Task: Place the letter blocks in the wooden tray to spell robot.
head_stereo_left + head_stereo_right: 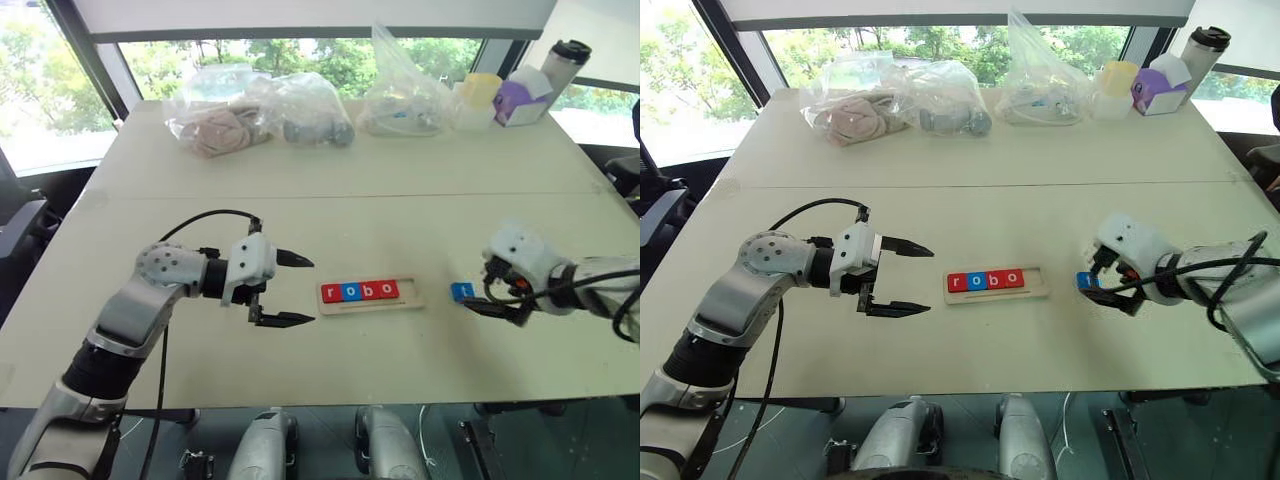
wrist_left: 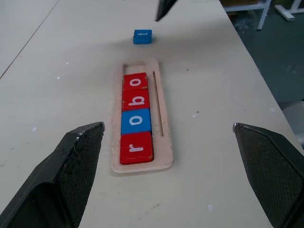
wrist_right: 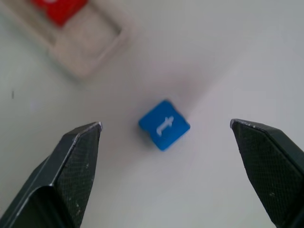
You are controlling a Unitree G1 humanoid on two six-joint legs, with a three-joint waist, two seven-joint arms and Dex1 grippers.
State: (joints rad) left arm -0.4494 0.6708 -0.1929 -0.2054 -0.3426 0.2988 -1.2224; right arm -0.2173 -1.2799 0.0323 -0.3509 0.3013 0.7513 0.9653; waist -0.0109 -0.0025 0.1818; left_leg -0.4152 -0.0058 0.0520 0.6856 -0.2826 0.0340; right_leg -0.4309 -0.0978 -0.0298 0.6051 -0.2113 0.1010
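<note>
Beyond the tray's [image 1: 372, 303] open right end, the blue t block [image 3: 164, 124] lies loose on the table [image 1: 330, 200], apart from the rim and nearly square to it. Right gripper [image 3: 167, 142] hangs just above that block with its jaws spread wide to either side, pinching nothing, so it is plainly the nearer arm. Tray runs left to right, its long axis pointing at the block; r, o, b, o [image 2: 137, 117] fill four slots and the empty slot [image 2: 134, 69] is the one nearest the t. Judging from this, the block needs little or no turning before it goes in. Bare table lies all round it, and the near edge is well off. Left gripper [image 1: 283, 290] hovers off the tray's left end, jaws wide, empty
</note>
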